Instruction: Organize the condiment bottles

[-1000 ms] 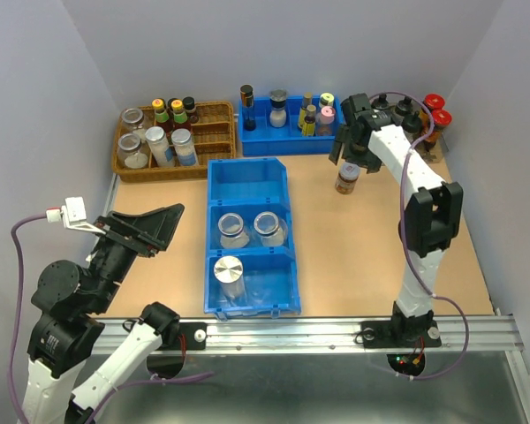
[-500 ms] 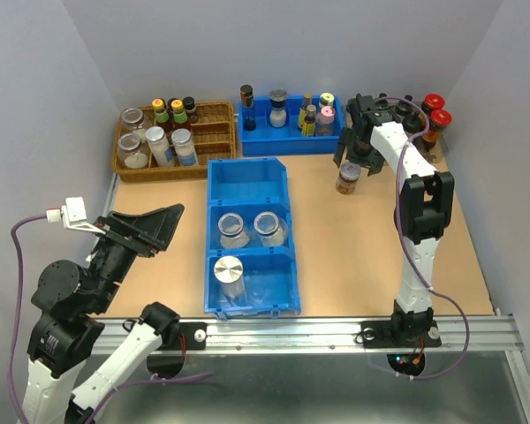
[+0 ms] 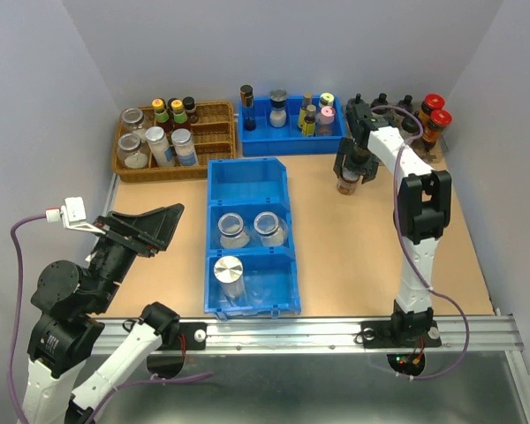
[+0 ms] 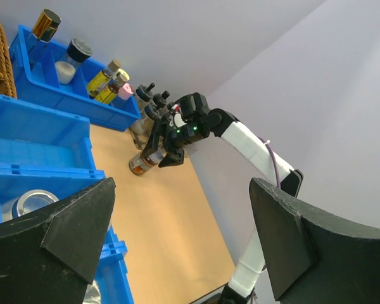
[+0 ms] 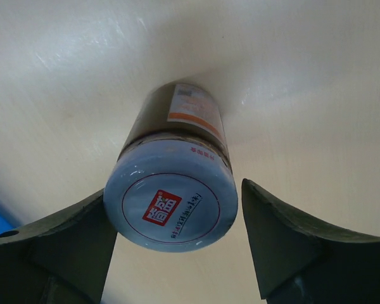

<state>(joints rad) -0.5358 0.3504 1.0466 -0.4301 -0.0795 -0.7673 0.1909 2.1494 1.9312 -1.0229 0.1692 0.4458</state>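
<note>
Condiment bottles (image 3: 233, 228): four squat jars. Three sit in the blue bin (image 3: 247, 181) at centre frame, two in its middle compartment and the silver-lidded jar (image 3: 228, 270) in the lowest. The red-and-white-topped jar (image 5: 171, 204) stands on the worktop (image 3: 353, 256), upper right. The right gripper (image 5: 176, 197) brackets its lid closely; we cannot tell whether it is clamped. Left gripper (image 4: 182, 185) wide, empty. We judge one jar left to file.

The table (image 3: 353, 256) has a light wooden top. Directly on it stand a wicker basket (image 3: 172, 175) at the far left, a blue tray (image 3: 287, 143) beside it and a long blue bin (image 3: 246, 185) in the middle (three compartments) — and, on the bare wood further right, one small jar (image 5: 171, 196) and a clear tray with some red-capped bottles (image 3: 435, 110).
</note>
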